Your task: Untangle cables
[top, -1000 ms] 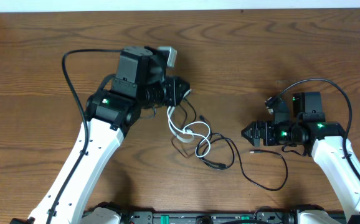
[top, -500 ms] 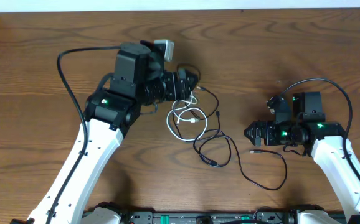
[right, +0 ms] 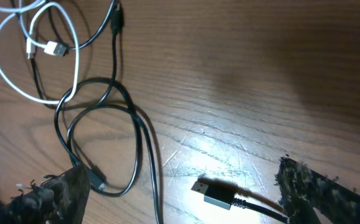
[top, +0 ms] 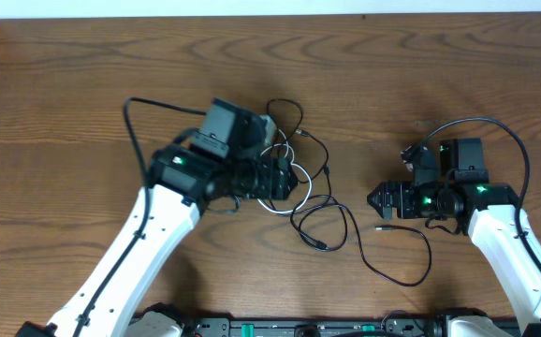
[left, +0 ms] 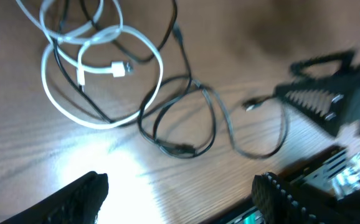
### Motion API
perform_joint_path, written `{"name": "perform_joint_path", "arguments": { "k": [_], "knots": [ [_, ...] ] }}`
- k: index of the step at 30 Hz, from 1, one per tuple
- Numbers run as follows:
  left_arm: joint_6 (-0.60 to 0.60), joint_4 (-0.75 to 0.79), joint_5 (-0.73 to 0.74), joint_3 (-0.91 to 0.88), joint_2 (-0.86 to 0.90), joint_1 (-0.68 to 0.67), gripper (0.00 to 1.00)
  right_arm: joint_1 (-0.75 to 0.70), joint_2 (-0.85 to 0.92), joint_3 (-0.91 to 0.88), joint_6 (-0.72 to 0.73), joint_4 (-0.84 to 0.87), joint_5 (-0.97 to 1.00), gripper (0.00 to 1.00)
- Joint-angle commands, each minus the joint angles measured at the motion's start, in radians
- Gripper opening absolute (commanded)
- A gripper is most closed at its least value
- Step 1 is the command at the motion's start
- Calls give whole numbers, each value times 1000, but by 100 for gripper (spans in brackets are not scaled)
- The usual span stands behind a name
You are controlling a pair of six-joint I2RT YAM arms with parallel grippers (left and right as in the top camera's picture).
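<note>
Left hand (left: 180,182) and right hand (right: 180,171) are held wide, empty.
Cables (left: 119,70) are seen looped on the desk (top: 65,94), nine o'clock of the right hand.

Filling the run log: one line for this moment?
left tool: open, empty | right tool: open, empty | white cable, black cable: tangled on table

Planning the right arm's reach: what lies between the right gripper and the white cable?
In the right wrist view: a black cable loop crossing the white cable, and a black USB plug near the right gripper.
</note>
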Motion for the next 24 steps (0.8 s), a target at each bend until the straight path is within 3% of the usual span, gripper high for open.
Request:
{"name": "perform_joint_path", "arguments": {
  "k": [1, 12, 24],
  "knots": [
    [23, -2, -55, -54, 16, -48, 78, 6, 2, 3, 37, 2, 39, 93],
    [2, 66, -57, -116, 168, -172, 71, 4, 2, 3, 37, -2, 37, 94],
    [-225, 146, -58, -116, 425, -212, 55, 4, 2, 3, 37, -5, 38, 94]
  ]
}}
